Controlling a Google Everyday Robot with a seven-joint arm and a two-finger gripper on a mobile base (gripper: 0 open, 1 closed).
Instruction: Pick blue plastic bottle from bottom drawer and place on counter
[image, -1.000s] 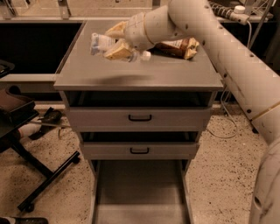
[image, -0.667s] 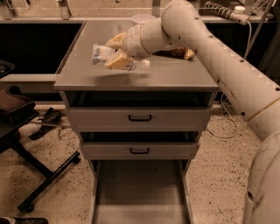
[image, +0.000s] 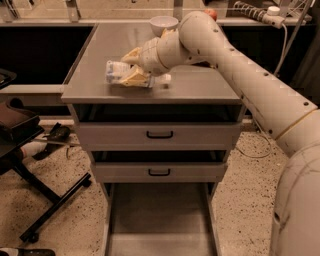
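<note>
The blue plastic bottle (image: 116, 71) lies on its side in my gripper (image: 134, 67), its pale label to the left and its white cap (image: 166, 79) to the right. The gripper is shut on the bottle and holds it low over the left middle of the counter (image: 200, 86); I cannot tell if the bottle touches the surface. The bottom drawer (image: 160, 215) is pulled out below, its grey floor bare. The arm reaches in from the right.
A white bowl (image: 164, 23) stands at the back of the counter behind the arm. The two upper drawers with black handles (image: 159, 134) are shut. A black office chair (image: 20, 135) stands at the left on the speckled floor.
The gripper with the bottle has moved left, forward and down, closer to the counter top. The snack bag seen beside the arm earlier is now hidden behind it.
</note>
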